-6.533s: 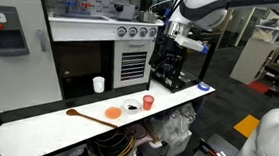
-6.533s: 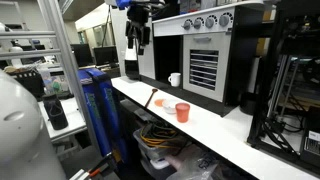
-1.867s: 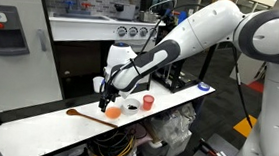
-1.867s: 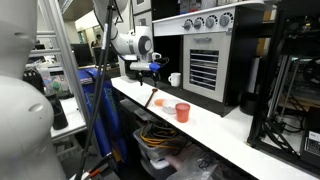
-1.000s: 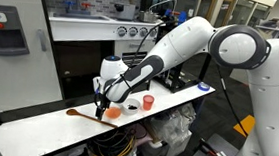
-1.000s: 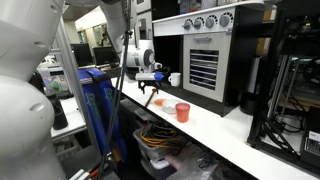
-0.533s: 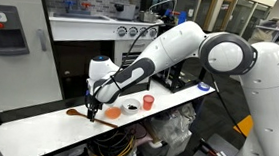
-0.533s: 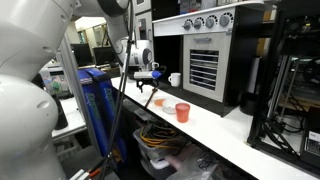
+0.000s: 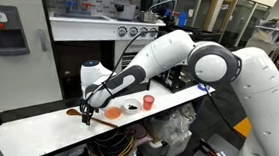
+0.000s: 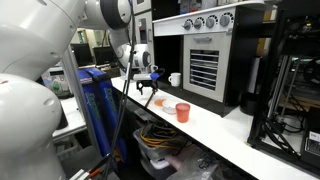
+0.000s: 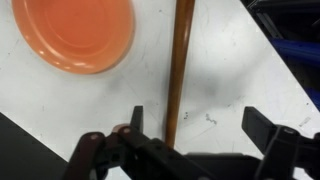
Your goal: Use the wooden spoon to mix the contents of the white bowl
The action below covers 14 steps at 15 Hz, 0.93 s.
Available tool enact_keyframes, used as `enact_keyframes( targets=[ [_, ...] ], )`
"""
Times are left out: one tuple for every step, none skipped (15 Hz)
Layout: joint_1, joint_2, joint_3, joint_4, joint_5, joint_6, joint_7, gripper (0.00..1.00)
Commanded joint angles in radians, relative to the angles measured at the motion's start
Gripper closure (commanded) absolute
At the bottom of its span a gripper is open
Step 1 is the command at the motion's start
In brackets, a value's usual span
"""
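Wooden spoon (image 11: 181, 60) lies flat on the white table (image 11: 230, 70), its slim handle running straight down the wrist view into the gap between the gripper's fingers. The gripper (image 11: 200, 128) is spread wide around that handle: one finger (image 11: 135, 122) sits just beside the wood, the other well out on the far side, and neither presses on it. In an exterior view the spoon's rounded head (image 9: 72, 111) pokes out past the gripper (image 9: 86, 115), pointing toward the long bare end of the table (image 9: 35, 128), close to the back edge.

The flat orange dish (image 11: 75, 35) rests just beside the handle, apart from it. Beyond the dish sits the white bowl (image 9: 124, 107), with its dark contents (image 9: 130, 105) showing inside the rim; it is well clear of the gripper. A small red cup (image 9: 149, 102) stands next to the bowl, farther along the table. In an exterior view a white cup (image 10: 175, 79) stands upright near the back edge, close to the black appliance (image 10: 205, 60). The arm (image 9: 161, 55) slants down from above to the spoon.
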Motion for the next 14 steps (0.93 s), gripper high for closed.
enact_keyframes(
  targets=[
    [0.014, 0.054, -0.020, 0.079, -0.015, -0.039, 0.030, 0.00],
    [0.013, 0.063, -0.020, 0.088, -0.012, -0.041, 0.032, 0.00],
    [0.012, 0.070, -0.020, 0.097, -0.009, -0.043, 0.034, 0.00],
    [0.012, 0.078, -0.021, 0.106, -0.008, -0.047, 0.036, 0.00],
    [0.013, 0.084, -0.021, 0.113, -0.007, -0.051, 0.039, 0.00],
    [0.012, 0.088, -0.021, 0.118, -0.007, -0.055, 0.039, 0.00],
    [0.012, 0.094, -0.020, 0.125, -0.006, -0.060, 0.038, 0.00],
    [0.012, 0.097, -0.019, 0.128, -0.004, -0.061, 0.039, 0.25],
    [0.010, 0.099, -0.018, 0.130, -0.003, -0.061, 0.037, 0.26],
    [0.009, 0.101, -0.017, 0.132, -0.002, -0.062, 0.036, 0.34],
    [0.009, 0.102, -0.017, 0.134, -0.002, -0.063, 0.036, 0.42],
    [0.009, 0.105, -0.017, 0.137, -0.002, -0.064, 0.035, 0.48],
    [0.009, 0.108, -0.017, 0.141, -0.001, -0.065, 0.035, 0.56],
    [0.010, 0.108, -0.016, 0.145, 0.001, -0.068, 0.036, 0.62]
  ],
)
